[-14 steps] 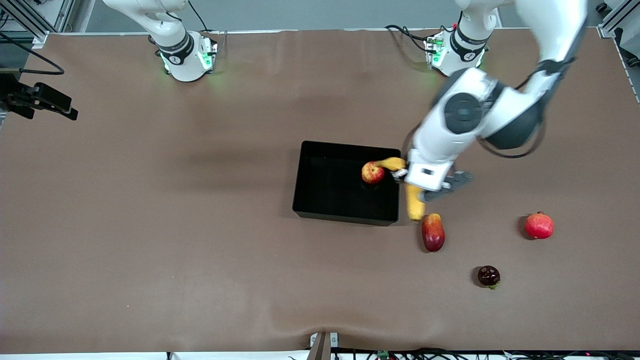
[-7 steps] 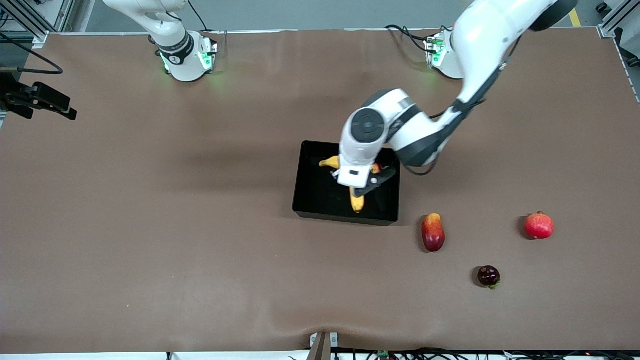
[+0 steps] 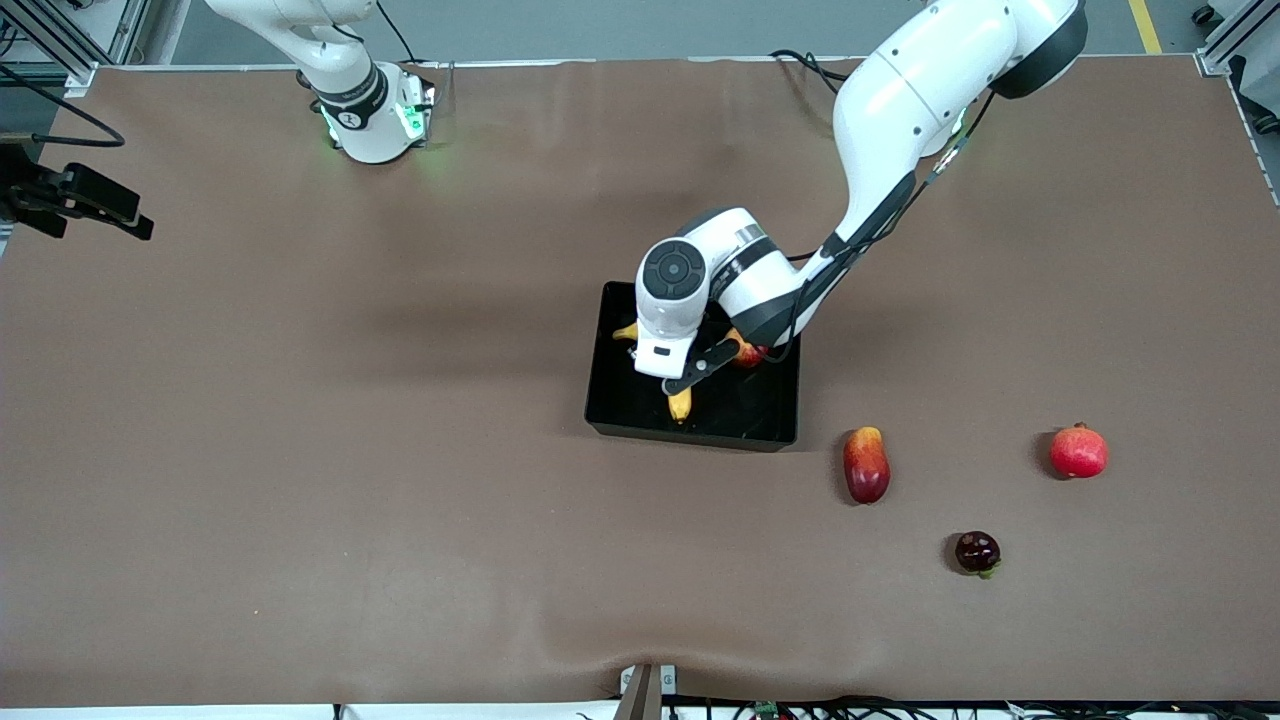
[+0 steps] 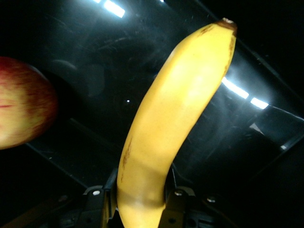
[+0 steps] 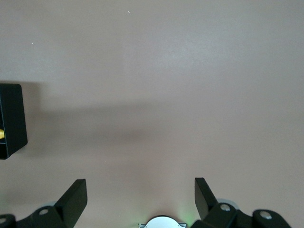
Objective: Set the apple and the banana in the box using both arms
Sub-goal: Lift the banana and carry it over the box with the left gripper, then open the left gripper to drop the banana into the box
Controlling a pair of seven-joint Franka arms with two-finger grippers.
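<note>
My left hand [image 3: 677, 372] is clamped on the banana [image 4: 175, 123], fingers pinching it around its middle so a part sticks out on each side. I've got it over the box [image 3: 615, 400], inside the walls, with both banana tips showing past the wrist in the front view. Holding it around the middle keeps my fingers clear of the apple [image 3: 750, 351], which already sits in the box toward the left arm's end, close beside the banana but apart from it. I judge the release is the next step.

My right hand [image 5: 140, 194] is spread wide with nothing in it, waiting over bare counter [image 5: 166, 71] well apart from the box.

Outside the box, toward the left arm's end, lie a mango [image 3: 865, 464], a pomegranate [image 3: 1078, 451] and a dark mangosteen [image 3: 977, 552], none of them wanted.
</note>
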